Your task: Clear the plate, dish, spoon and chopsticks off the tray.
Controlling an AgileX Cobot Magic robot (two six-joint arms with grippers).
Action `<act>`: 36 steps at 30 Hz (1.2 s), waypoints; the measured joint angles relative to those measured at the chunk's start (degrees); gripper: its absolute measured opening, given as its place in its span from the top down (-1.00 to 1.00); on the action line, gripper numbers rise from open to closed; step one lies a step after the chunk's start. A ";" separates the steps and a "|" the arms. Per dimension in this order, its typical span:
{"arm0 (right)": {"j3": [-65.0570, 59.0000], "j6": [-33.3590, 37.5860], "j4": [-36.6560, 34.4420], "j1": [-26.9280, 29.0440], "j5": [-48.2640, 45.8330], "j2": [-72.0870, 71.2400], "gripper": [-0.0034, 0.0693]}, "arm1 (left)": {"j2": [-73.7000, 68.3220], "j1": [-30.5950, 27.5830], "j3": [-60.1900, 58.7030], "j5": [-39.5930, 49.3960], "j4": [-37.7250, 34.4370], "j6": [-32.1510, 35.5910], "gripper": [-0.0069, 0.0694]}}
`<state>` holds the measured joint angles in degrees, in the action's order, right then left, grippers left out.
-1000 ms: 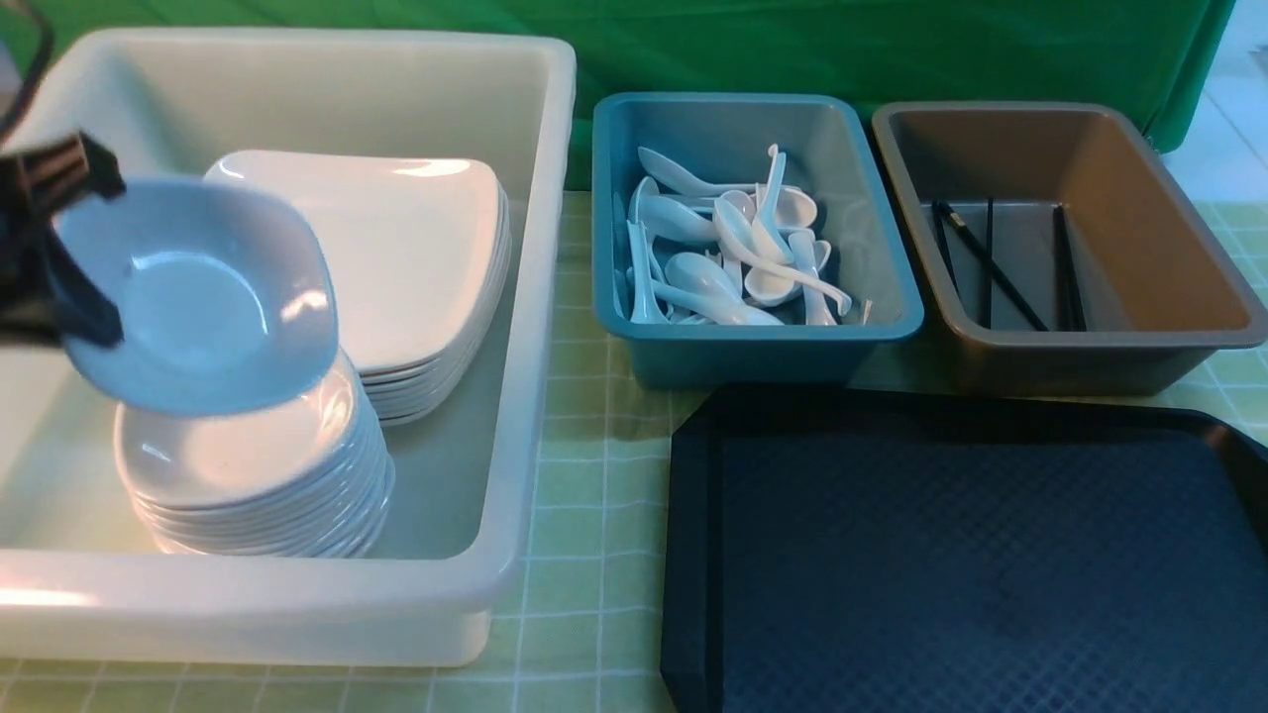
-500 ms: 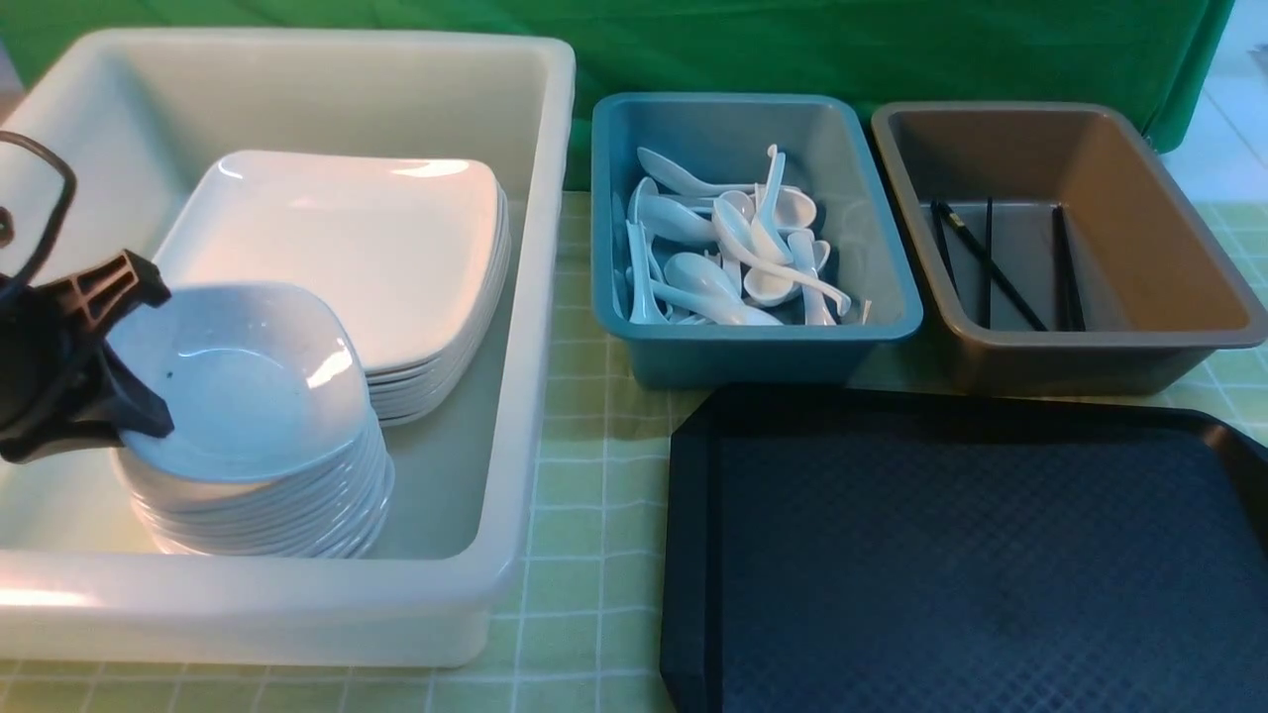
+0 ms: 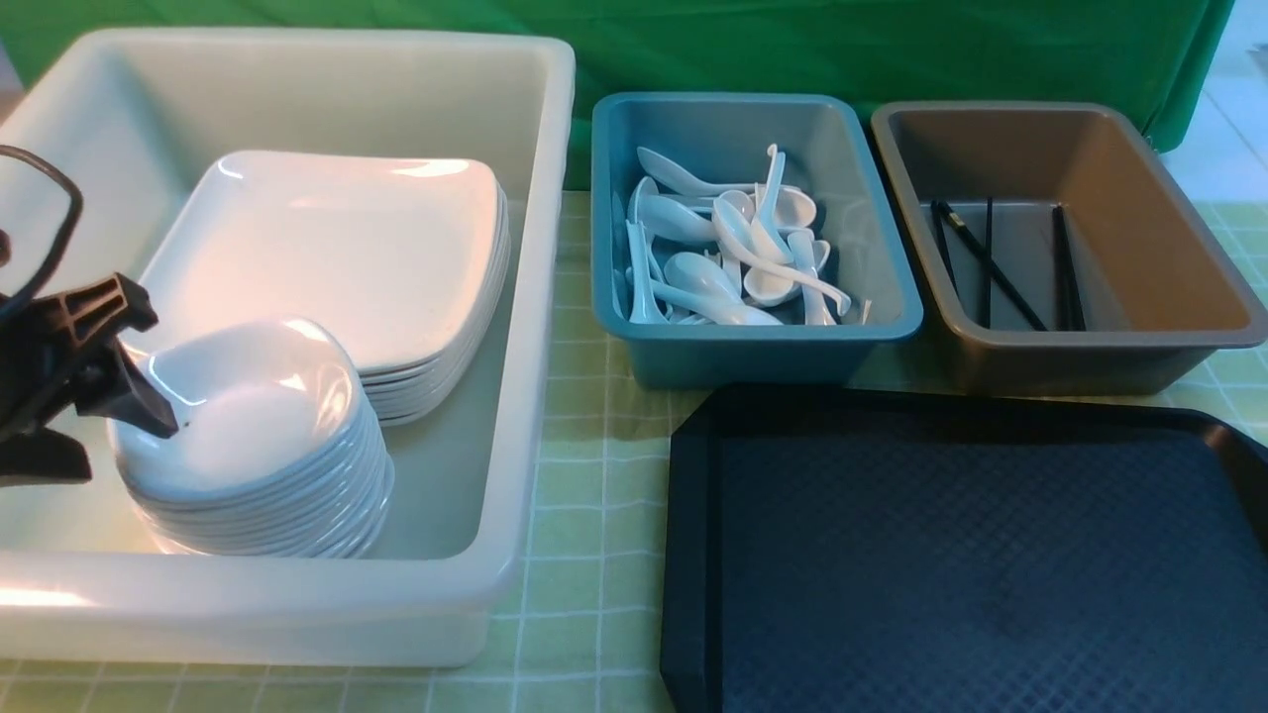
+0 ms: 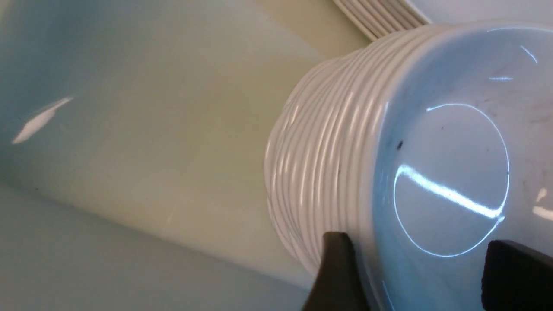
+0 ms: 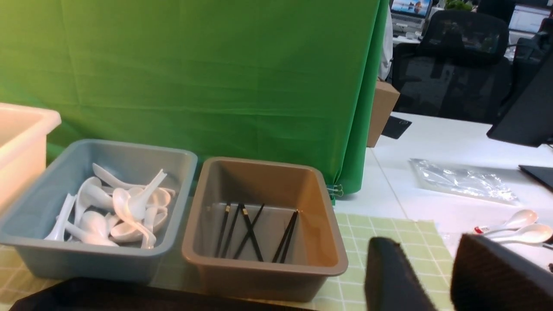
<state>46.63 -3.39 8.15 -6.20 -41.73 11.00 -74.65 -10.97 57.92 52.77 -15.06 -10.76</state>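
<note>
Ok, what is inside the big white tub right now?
The white tub holds a stack of small deep dishes and, behind it, a stack of flat plates. The open left gripper straddles the top dish's rim. The tub floor under the stacks is hidden.

Front view overlooks table; wrist views close.

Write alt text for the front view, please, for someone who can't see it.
The black tray lies bare at lower right, and the robot's left gripper stands open at a stack of small white dishes inside a big white tub, beside stacked plates. Behind the tray, a teal bin holds spoons and a brown bin holds chopsticks.
</note>
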 joint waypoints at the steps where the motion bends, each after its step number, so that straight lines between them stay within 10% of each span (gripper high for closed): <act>1: 0.00 0.08 0.00 0.00 0.00 0.25 0.43 | 0.05 0.00 0.87 0.66 0.45 0.42 -0.27; 8: -0.03 6.01 -4.82 -0.54 -1.93 9.87 0.90 | 0.27 0.00 9.85 9.00 4.40 3.80 -0.15; 18: -6.04 13.14 -7.49 -8.01 12.38 20.49 0.91 | 0.47 -0.04 13.25 12.80 1.50 10.33 0.81; 23: -16.82 9.58 -7.55 -8.59 26.76 20.83 0.91 | 0.47 -0.04 13.25 12.73 -1.41 12.81 0.84; 36: -23.79 7.51 -7.55 -8.59 29.01 20.92 0.79 | 0.47 -0.04 13.25 12.73 -1.83 14.88 0.84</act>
<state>22.84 4.11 0.60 -14.78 -12.72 31.92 -74.19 -11.01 71.18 65.50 -16.89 4.11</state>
